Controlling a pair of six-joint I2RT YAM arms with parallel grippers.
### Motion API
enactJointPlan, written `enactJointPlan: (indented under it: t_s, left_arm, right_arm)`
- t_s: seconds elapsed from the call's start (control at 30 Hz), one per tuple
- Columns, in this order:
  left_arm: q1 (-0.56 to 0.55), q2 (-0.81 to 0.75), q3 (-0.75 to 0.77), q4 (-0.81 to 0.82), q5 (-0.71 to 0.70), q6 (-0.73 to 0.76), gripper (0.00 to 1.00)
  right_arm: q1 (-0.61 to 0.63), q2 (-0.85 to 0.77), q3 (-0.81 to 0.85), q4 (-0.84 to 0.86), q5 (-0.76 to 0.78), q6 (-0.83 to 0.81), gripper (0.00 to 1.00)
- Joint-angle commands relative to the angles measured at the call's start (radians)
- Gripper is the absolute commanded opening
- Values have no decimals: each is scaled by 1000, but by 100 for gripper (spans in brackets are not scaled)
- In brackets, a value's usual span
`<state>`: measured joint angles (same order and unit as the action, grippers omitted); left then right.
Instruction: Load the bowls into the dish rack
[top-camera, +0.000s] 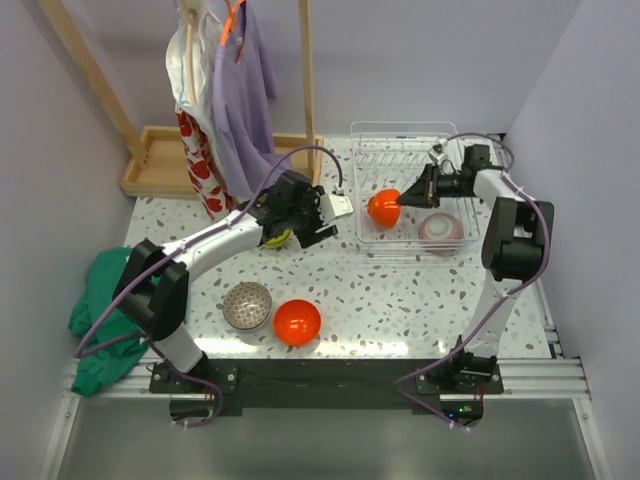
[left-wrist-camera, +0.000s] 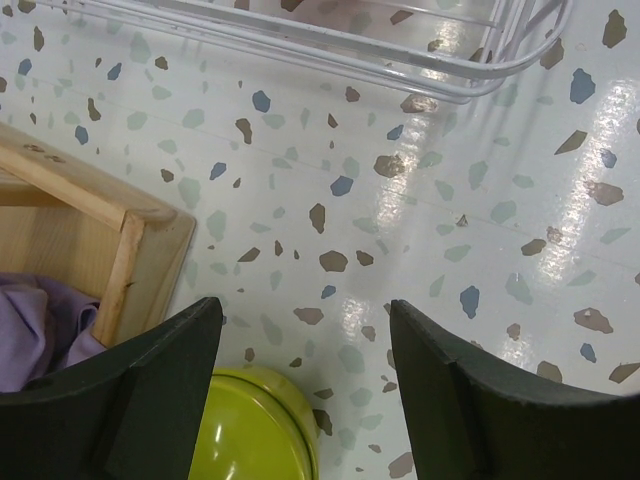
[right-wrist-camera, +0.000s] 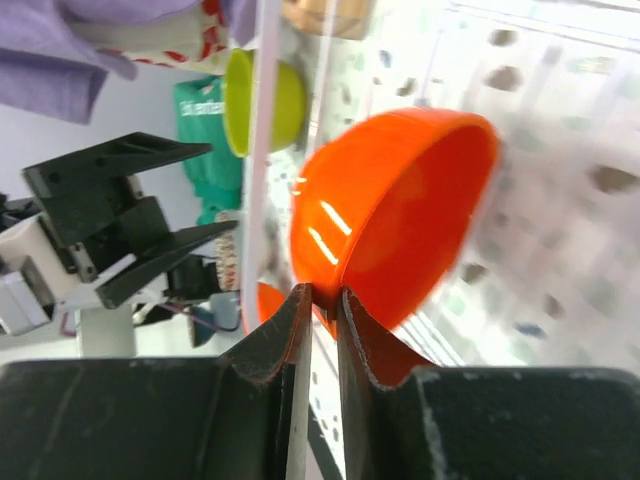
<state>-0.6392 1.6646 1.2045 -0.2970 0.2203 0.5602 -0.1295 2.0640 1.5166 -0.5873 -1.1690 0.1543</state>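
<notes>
From above: right gripper (top-camera: 403, 198) nipped onto the rim of the orange-red bowl (top-camera: 383, 207), bowl tilted on edge over the left part of the dish rack (top-camera: 400, 127). Beside it, in the rack's near right part, the pinkish bowl (top-camera: 441, 231), lying flat. Left gripper (top-camera: 315, 222) spread wide just left of the rack, holding nothing; under it, the lime bowl (top-camera: 281, 238) on the table (top-camera: 400, 300). Near the front edge, the grey speckled bowl (top-camera: 246, 305) and a second orange-red bowl (top-camera: 297, 321), just beside each other. Farther left a green cloth (top-camera: 100, 300); at the back, a wooden tray (top-camera: 150, 165) with posts and hanging clothes (top-camera: 235, 100).

Left wrist view: black fingers (left-wrist-camera: 150, 390) far apart, only speckled table between the tips. Lime bowl (left-wrist-camera: 255, 430) low in frame, close by the left finger. Tray corner at left with purple cloth (left-wrist-camera: 40, 335) inside; a rack corner across the top, well apart from the bowl.

Right wrist view: both fingertips (right-wrist-camera: 290, 320) pressed on the orange-red bowl's rim, bowl blurred, rack wires behind. Beyond the rack's side wall, the lime bowl and the open left gripper, with the wall between them and the held bowl.
</notes>
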Motion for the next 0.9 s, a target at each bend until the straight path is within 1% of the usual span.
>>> enactJointPlan:
  t_s: [0.0, 0.1, 0.2, 0.3, 0.37, 0.4, 0.43, 0.5, 0.53, 0.57, 0.6, 0.63, 0.67, 0.8, 0.87]
  left_arm:
    - [-10, 3, 29, 62, 17, -11, 73]
    - [-10, -11, 21, 75, 16, -6, 73]
    - [-10, -38, 1, 90, 5, -2, 73]
    - [-10, -78, -32, 102, 4, -2, 74]
    - [-10, -117, -52, 110, 2, -6, 74]
    - [-10, -129, -71, 111, 1, -8, 74]
    - [-10, -155, -80, 108, 2, -9, 74]
    - [-10, -180, -106, 105, -1, -5, 75]
    - [-10, -201, -114, 105, -7, -2, 74]
    - [-11, -212, -128, 105, -10, 4, 74]
    - [-10, -221, -132, 101, -16, 7, 75]
    - [-10, -239, -138, 102, -24, 15, 75]
    - [-10, -247, -146, 99, -29, 18, 75]
    - [-8, -275, -160, 87, -42, 26, 75]
    - [-8, -285, -166, 82, -45, 27, 75]
  right_arm:
    - [-71, -42, 56, -224, 164, -232, 22]
    - [-93, -91, 48, -229, 232, -249, 25]
    - [-94, -171, 19, -186, 276, -246, 29]
    - [-91, -243, -15, -128, 307, -230, 29]
    - [-72, -269, -15, -126, 324, -243, 30]
    - [-58, -286, -12, -138, 337, -286, 29]
    - [-21, -298, 2, -170, 389, -311, 29]
    - [23, -320, 5, -193, 436, -388, 23]
    - [72, -341, -4, -198, 475, -409, 21]
    - [97, -349, -12, -195, 500, -435, 16]
    - [143, -355, -18, -189, 525, -441, 15]
    - [160, -354, -30, -187, 567, -443, 13]
    - [171, -346, -33, -184, 580, -435, 9]
    - [194, -289, -24, -175, 652, -406, 1]
    - [197, -268, -21, -164, 684, -412, 0]
